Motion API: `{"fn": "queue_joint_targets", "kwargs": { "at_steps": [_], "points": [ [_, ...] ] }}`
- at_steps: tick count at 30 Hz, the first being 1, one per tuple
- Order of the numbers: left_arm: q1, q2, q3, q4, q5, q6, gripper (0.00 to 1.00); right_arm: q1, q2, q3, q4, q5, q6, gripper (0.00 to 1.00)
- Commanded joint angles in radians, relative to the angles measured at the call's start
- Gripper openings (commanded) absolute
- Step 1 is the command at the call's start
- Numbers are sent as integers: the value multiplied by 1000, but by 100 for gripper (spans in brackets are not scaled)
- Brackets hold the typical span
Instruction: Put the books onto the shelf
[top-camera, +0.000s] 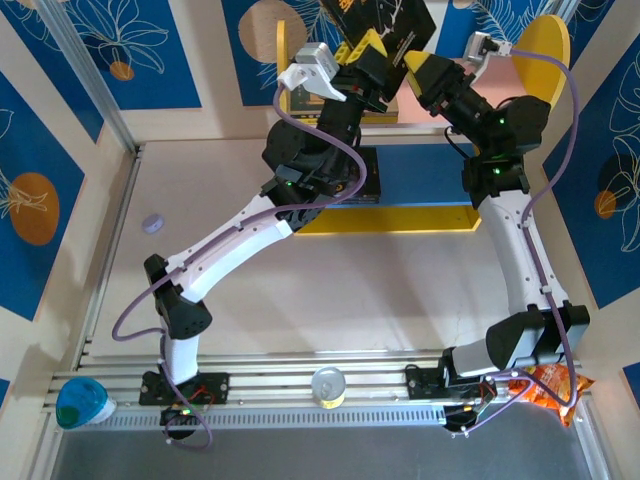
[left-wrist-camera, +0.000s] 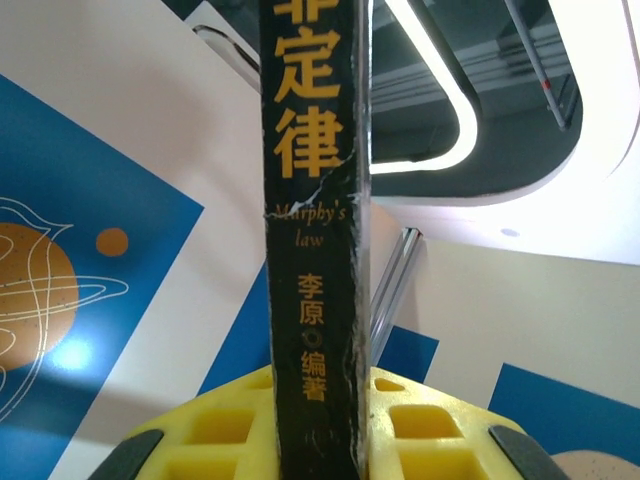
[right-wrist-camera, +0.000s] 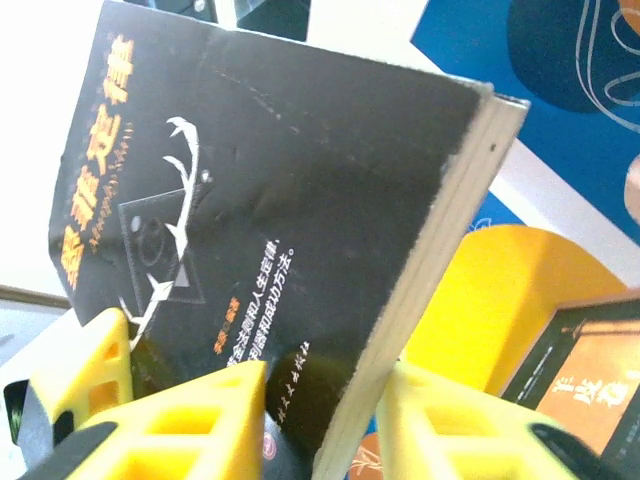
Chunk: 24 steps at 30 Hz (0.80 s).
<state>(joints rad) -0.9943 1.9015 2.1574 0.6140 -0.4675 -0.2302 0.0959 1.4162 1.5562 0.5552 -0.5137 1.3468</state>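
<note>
The left gripper (top-camera: 372, 48) clenches the black Murphy's Law book (top-camera: 385, 20) above the shelf (top-camera: 545, 40) while the right gripper (right-wrist-camera: 320, 410) apparently pinches its corner, so confirm that second hold before the left lets go.

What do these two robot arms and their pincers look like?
The left arm and right arm have white shells on the long links and black joints dotted with small green lights. A lilac cable loops along each. A white camera block sits at the left wrist. The fingers are bright yellow plastic, moulded with square pockets.
</note>
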Motion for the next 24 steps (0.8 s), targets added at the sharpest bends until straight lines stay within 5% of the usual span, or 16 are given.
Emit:
{"fn": "queue_joint_targets", "kwargs": {
  "at_steps": [1,6,13,24],
  "points": [
    [-9,-19,-11,69,9,-24,0,-2,-1,21,65,-6,-4,21],
    [-6,-19,-29,68,-10,-17,8,-11,-6,32,42,-21,-33,11],
    [3,-32,-57,61,-68,-4,32,-39,-14,46,-31,-34,-61,8],
    [40,-64,-150,69,-115,-29,41,-115,-32,35,-195,-87,-82,5]
  ]
}}
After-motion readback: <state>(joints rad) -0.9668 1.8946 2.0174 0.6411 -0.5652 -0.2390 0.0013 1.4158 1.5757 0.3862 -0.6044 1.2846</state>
